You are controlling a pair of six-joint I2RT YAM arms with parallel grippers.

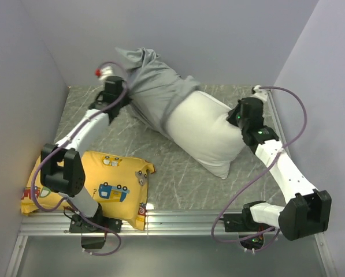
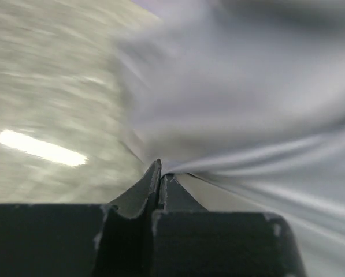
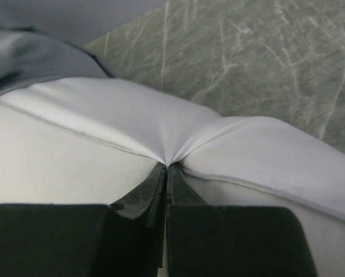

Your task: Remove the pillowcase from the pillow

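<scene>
The grey pillowcase (image 1: 155, 86) is bunched at the back of the table and covers only the far end of the white pillow (image 1: 204, 134), which lies bare toward the right front. My left gripper (image 1: 125, 103) is shut on the pillowcase's left edge; in the left wrist view the grey fabric (image 2: 247, 104) pulls taut from the closed fingertips (image 2: 160, 171). My right gripper (image 1: 234, 120) is shut on the pillow's right edge; in the right wrist view white fabric (image 3: 132, 115) puckers into the closed tips (image 3: 167, 166), with grey pillowcase (image 3: 28, 57) beyond.
A yellow cushion (image 1: 111, 184) printed with cartoon vehicles lies at the front left under the left arm. Grey walls close the left, back and right sides. A metal rail (image 1: 178, 219) runs along the table's front edge.
</scene>
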